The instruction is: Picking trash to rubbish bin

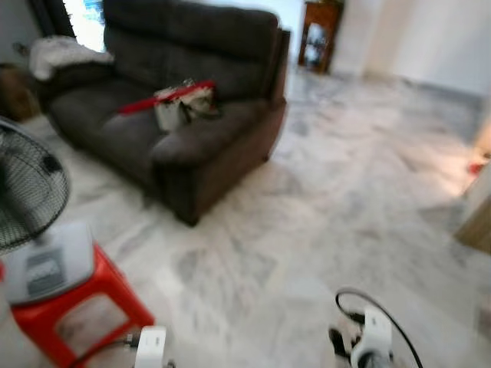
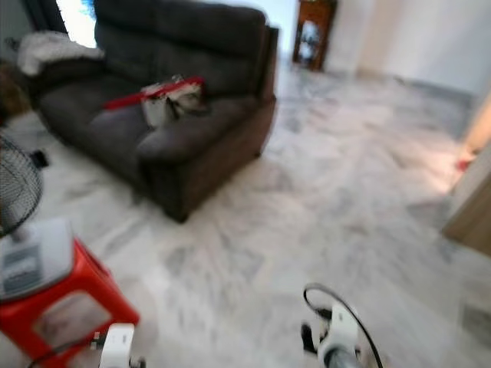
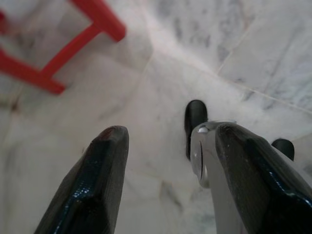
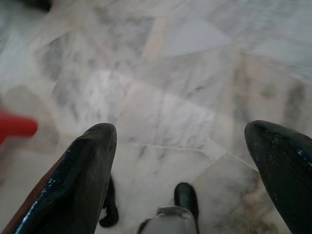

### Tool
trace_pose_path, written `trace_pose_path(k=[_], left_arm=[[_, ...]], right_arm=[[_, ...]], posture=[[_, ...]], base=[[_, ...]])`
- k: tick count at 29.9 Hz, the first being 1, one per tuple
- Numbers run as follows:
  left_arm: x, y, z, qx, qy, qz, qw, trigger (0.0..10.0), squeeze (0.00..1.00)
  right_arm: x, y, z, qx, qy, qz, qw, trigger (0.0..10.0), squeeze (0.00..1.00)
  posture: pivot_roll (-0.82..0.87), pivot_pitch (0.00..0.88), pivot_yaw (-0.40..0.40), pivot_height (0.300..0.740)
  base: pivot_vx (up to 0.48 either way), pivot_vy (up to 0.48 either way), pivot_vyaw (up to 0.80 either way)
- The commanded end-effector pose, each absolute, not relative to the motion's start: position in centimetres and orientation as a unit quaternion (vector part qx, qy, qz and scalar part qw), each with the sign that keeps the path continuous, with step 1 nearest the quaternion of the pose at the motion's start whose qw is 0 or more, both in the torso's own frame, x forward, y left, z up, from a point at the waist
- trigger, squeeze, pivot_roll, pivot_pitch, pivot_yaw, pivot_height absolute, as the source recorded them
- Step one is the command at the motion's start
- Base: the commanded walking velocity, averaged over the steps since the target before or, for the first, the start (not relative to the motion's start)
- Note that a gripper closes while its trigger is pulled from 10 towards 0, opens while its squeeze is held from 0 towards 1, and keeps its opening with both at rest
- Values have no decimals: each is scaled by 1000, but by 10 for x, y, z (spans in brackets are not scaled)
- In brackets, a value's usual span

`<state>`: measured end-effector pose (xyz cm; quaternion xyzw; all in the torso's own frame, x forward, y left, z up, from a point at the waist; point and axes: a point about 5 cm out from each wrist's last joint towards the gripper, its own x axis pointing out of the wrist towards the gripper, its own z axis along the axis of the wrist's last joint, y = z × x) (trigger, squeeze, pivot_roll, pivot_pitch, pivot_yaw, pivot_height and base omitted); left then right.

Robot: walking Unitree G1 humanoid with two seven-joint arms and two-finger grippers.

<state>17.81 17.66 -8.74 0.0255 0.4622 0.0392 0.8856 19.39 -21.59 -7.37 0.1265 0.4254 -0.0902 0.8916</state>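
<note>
Clearly both arms hang low over the marble floor (image 1: 322, 192) for walking: the left pincer (image 3: 165, 180) is parted and empty, the right pincer (image 4: 180, 165) gapes wider, empty too. I count one dark sofa (image 1: 192, 115) bearing one bag (image 1: 184, 103), one red stool (image 1: 69, 307) and one fan (image 1: 27, 188). No trash or bin is distinguishable in the blur.

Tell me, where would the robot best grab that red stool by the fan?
Probably the red stool's top edge or a leg rail, coming from the open floor on its right, since the fan's grey base covers its seat. Both claws, left and right, hang open over the floor.
</note>
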Motion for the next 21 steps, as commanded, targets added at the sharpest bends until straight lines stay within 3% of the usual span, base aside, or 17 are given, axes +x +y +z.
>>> trace_pose_path(k=[1, 21], left_arm=[[173, 176, -90, 29, 473, 37, 880, 10000, 0], [170, 175, -92, 32, 478, 34, 877, 10000, 0]], right_arm=[[195, -217, -73, 124, 423, -90, 893, 10000, 0], [192, -220, -74, 117, 427, -87, 892, 10000, 0]], posture=[[-38, 0, -13, 740], [-24, 0, -28, 740]], base=[[0, 0, 800], [0, 0, 800]])
